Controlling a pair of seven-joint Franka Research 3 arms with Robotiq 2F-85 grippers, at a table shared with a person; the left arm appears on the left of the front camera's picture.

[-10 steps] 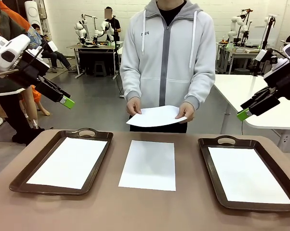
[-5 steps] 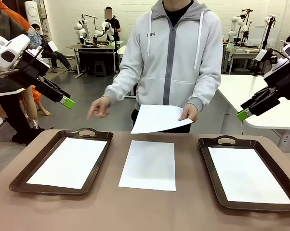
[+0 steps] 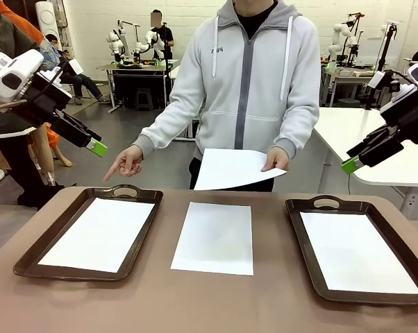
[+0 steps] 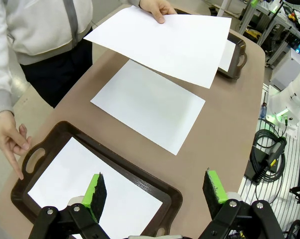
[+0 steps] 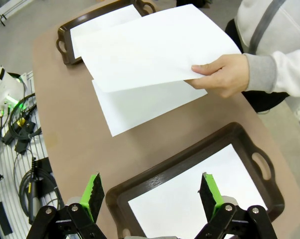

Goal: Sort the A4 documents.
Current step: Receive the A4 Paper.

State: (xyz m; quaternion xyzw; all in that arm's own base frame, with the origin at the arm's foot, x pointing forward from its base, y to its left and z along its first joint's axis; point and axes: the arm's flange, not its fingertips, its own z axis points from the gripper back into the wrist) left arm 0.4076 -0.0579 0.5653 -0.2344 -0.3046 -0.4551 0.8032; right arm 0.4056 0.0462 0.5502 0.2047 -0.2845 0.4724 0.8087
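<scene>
The person's hand (image 3: 129, 163) pointed at the left tray (image 3: 70, 275); one of the A4 documents (image 3: 214, 237) lay on the table (image 3: 264, 305) just beside it. The left gripper (image 3: 96, 147) and right gripper (image 3: 350, 165) hovered high, jaws apart, empty — probably best to pinch the sheet's edge gently.

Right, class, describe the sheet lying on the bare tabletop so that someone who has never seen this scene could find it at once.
Look at the brown table, then the left tray and the right tray on it. Midway between them lies the sheet. Unlike its neighbours, it rests flat on bare tabletop, not inside a tray or in the person's hand.
</scene>
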